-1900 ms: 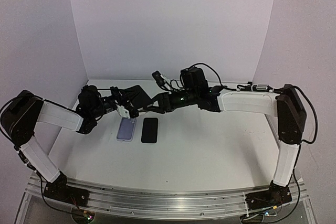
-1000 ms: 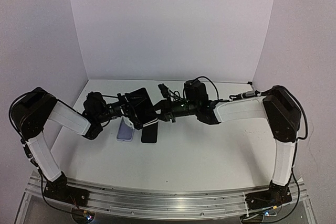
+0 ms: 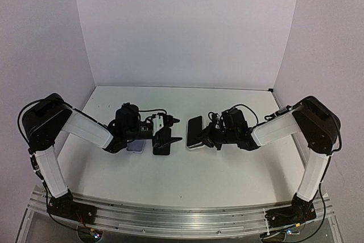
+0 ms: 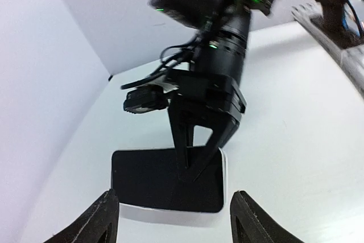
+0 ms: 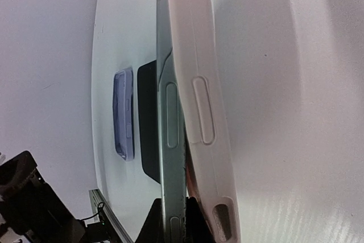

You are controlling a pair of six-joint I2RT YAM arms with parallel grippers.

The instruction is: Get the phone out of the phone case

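Right of centre on the table, the phone sits in its white case, the released jaws of the left gripper facing it, while the right gripper, jaws clenched, pinches it.

Metal-edged phone, smooth matt plastic case

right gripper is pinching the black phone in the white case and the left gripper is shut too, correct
Not quite: the left gripper is open, with nothing between its fingers, as the left wrist view shows. The right gripper does pinch the black phone in its white case.
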